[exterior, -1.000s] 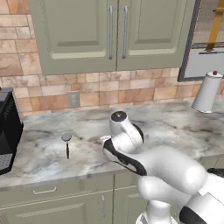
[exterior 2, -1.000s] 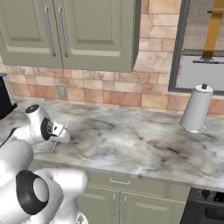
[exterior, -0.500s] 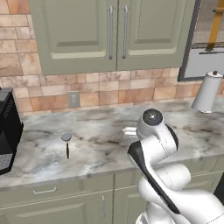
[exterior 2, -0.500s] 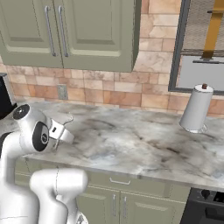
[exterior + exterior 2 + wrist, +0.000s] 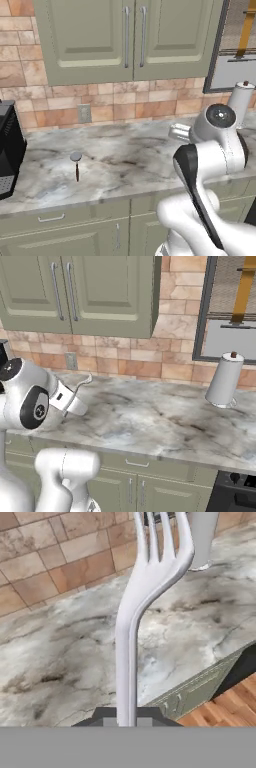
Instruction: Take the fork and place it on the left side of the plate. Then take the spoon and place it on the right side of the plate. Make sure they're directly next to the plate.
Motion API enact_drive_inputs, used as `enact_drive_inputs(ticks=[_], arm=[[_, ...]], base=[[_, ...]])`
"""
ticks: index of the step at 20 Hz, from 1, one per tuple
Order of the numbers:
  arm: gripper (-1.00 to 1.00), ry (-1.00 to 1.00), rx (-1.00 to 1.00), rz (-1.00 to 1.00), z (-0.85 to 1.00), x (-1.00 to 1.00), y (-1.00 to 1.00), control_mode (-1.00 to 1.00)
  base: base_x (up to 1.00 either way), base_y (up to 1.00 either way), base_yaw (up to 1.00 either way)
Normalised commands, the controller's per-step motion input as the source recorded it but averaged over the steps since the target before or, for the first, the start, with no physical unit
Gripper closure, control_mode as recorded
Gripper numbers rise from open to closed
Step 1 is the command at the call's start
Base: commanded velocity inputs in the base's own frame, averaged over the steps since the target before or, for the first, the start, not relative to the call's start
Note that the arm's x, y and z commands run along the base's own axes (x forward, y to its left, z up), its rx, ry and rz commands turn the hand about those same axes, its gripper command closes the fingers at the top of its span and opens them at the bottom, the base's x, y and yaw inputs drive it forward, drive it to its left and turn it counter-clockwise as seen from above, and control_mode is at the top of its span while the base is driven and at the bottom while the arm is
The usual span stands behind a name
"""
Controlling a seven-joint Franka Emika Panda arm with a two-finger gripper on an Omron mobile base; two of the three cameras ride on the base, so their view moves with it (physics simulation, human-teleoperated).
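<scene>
I take the spoon [image 5: 76, 164] as my landmark and read left to right from it. Left of the spoon, at the counter's [image 5: 130, 160] far end, sits a black appliance [image 5: 9, 150]. The spoon lies flat on the marble, round bowl toward the brick wall, dark handle pointing at the cabinet fronts below. Well to the right of the spoon I have the arm raised over the counter, and further right again a paper towel roll [image 5: 225, 381] stands by the window.

The fingers [image 5: 127, 714] are clenched on the fork [image 5: 142, 607]. In the hand view its handle rises straight out from between them, so the long axis runs along the line of the fingers, with the 4 tines that I can count at the far end. In the right base view the fork [image 5: 79, 392] shows as a thin curved sliver sticking up from the hand, clear of the marble.

The coming move turns on where the plate lies from the fork, and I can't place the plate from here; my guess is it sits further right of the spoon, so the fork has to travel that way first.

No brand, label or readable writing anywhere.
</scene>
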Motion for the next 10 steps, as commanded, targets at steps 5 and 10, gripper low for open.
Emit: enact_drive_inputs(ticks=[5,10], arm=[[1.00,-0.21,0.00,-0.16,0.15,-0.69,-0.22,-1.00],[1.00,-0.10,0.00,-0.06,0.02,-0.28,-0.02,1.00]], base=[[0.00,0.00,0.00],[-0.58,0.00,-0.07]])
